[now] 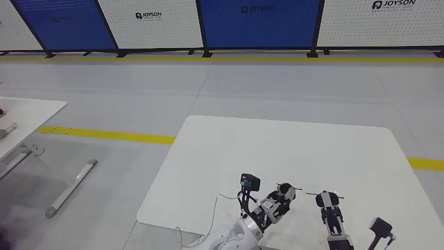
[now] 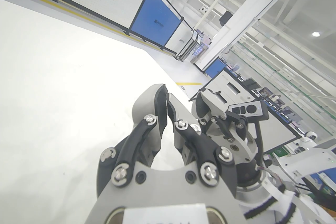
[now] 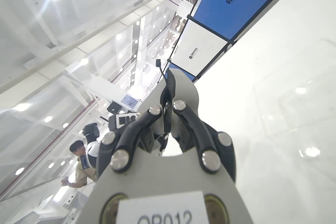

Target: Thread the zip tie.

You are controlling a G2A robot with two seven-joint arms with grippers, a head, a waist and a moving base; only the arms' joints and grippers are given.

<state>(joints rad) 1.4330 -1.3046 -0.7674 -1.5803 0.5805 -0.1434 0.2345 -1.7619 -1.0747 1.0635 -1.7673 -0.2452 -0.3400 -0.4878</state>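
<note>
A thin black zip tie (image 3: 163, 72) is clamped between the fingers of my right gripper (image 3: 169, 78), which is shut on it. Its small square head pokes out past the fingertips and the strap runs back between the pads. In the top view this gripper (image 1: 326, 198) sits near the front edge of the white table (image 1: 277, 146), with a short dark sliver of the tie beside it. My left gripper (image 2: 167, 95) is close to its left (image 1: 284, 193), jaws pressed together, with a thin black zip tie between them. From the left wrist view the right gripper (image 2: 207, 104) is just beside mine.
A thin white cable (image 1: 208, 215) hangs over the table's front edge. A second white table (image 1: 28, 111) stands to the far left across the floor. Blue and white partition panels (image 1: 257, 7) line the back beyond a yellow floor line.
</note>
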